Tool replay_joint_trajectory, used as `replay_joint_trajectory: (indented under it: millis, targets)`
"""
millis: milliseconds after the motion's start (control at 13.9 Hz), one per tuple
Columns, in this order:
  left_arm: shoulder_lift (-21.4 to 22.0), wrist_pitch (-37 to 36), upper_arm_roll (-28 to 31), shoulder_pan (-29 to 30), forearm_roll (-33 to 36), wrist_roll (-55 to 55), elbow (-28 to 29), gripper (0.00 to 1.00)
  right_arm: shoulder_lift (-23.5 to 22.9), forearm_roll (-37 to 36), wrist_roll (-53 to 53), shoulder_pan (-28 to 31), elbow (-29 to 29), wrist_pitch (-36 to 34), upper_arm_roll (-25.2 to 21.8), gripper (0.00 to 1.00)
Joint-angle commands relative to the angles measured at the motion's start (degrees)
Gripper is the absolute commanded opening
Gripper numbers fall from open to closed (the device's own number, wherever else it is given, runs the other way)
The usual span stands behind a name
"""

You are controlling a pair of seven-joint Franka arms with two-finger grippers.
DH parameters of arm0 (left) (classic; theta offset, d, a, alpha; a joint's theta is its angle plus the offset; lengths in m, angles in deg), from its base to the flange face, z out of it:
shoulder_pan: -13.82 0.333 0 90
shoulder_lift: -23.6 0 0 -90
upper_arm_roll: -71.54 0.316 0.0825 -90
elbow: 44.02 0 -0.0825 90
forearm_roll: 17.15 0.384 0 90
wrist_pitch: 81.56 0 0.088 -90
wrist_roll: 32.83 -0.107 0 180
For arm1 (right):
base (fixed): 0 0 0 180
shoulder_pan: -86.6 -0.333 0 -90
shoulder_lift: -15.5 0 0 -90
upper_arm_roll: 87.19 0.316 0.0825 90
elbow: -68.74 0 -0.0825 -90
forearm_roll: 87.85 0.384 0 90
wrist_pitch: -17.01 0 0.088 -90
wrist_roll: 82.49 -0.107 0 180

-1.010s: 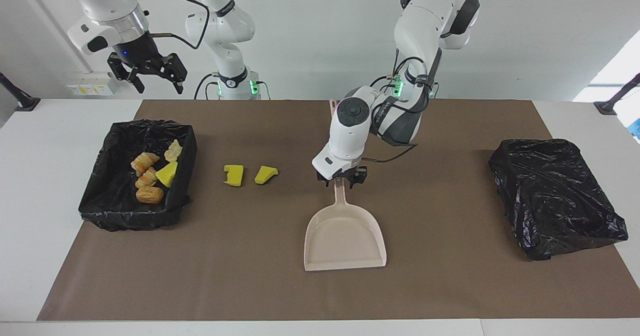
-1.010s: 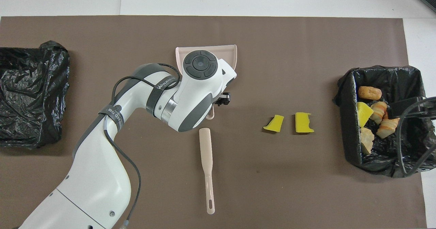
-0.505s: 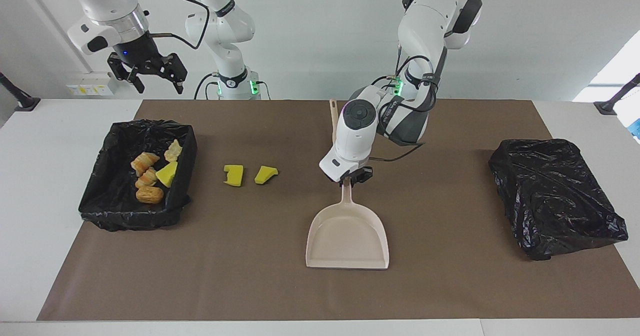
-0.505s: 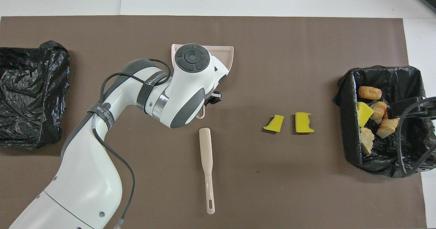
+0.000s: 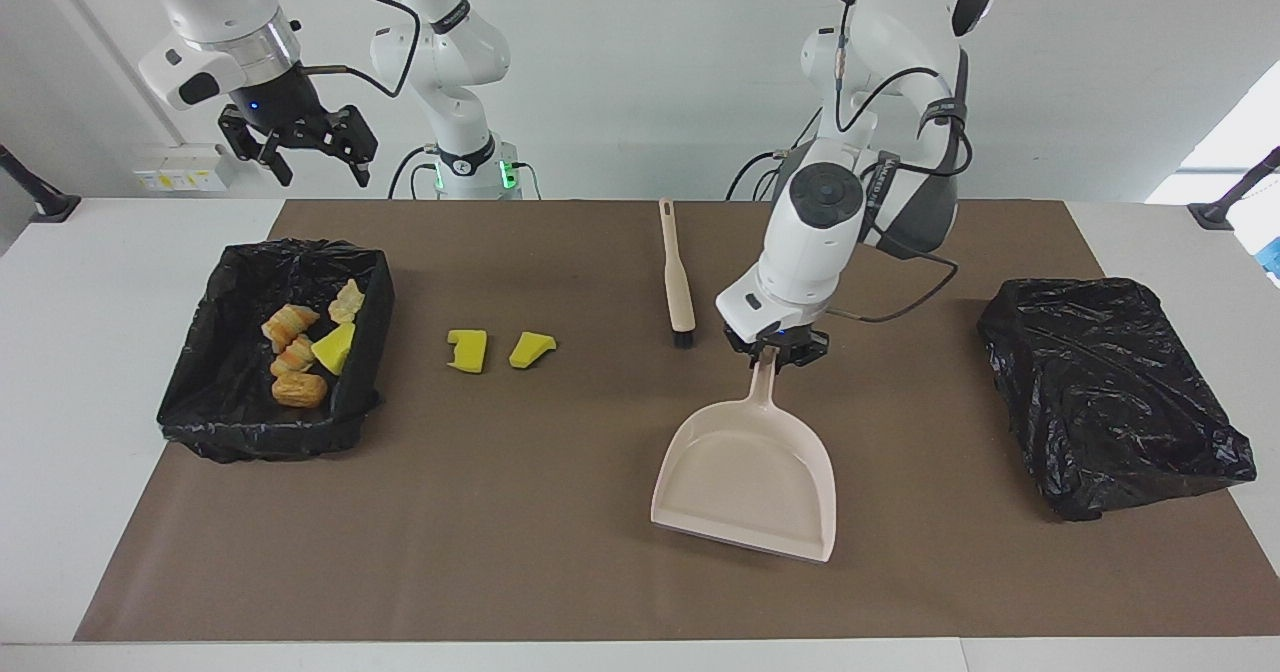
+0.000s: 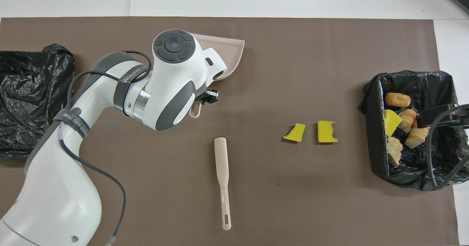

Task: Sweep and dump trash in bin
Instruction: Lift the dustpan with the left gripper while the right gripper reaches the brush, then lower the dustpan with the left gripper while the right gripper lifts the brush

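The white surface [image 5: 90,372] is mostly covered by a brown mat [image 5: 500,512]. On the mat, taking the brush [image 5: 676,272] as landmark: two yellow sponge chunks [image 5: 500,350] lie beside it toward the right arm's end, and past them sits a black-lined bin [image 5: 270,422] holding more trash. Another black bag [image 5: 1110,392] lies toward the left arm's end. The dustpan [image 5: 745,477] is farther from the robots than the brush, tilted, its handle raised.

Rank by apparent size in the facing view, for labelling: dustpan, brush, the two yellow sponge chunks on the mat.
1. dustpan
2. brush
3. two yellow sponge chunks, which look alike, so unranked.
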Motion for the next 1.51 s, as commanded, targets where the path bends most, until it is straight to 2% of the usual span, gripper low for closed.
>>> replay_joint_trajectory:
  millis: [0,144,289,577,721,938,1226,1443]
  targets:
    - [6.1,-2.1,-0.4,4.6,0.2,-12.1,5.9,0.00,2.6,1.6,-0.7,-2.3,-3.8,-0.3,1.7,1.00]
    - [7.3,-5.1,-0.6,8.0,-0.5,-20.1,6.0,0.00,3.5,2.7,-1.4,-5.0,-7.5,-0.1,1.8,1.00]
    - [9.2,-7.1,-0.2,11.2,-0.8,-30.9,6.0,0.00,5.6,3.6,-4.4,-9.2,-13.8,4.8,1.9,1.00]
    - [10.7,-11.0,-0.2,17.4,-0.8,-46.8,6.0,0.00,6.2,3.7,-17.4,-21.0,-20.0,12.5,2.0,1.00]
    - [11.3,-11.1,-0.2,20.5,-0.7,-54.0,7.3,0.00,5.7,3.7,-24.3,-26.7,-24.2,19.1,2.0,1.00]
    - [12.9,-10.1,-0.2,23.5,-0.7,-60.2,10.3,0.00,3.0,3.6,-38.3,-35.8,-26.1,24.5,2.0,1.00]
    - [13.6,-9.1,-0.2,26.2,-0.8,-65.8,11.8,0.00,2.2,3.7,-46.5,-43.7,-32.1,33.7,2.0,1.00]
    - [15.4,-8.9,-0.2,26.7,-0.7,-71.1,14.9,0.00,-1.1,3.7,-52.9,-48.7,-35.7,42.6,2.0,1.00]
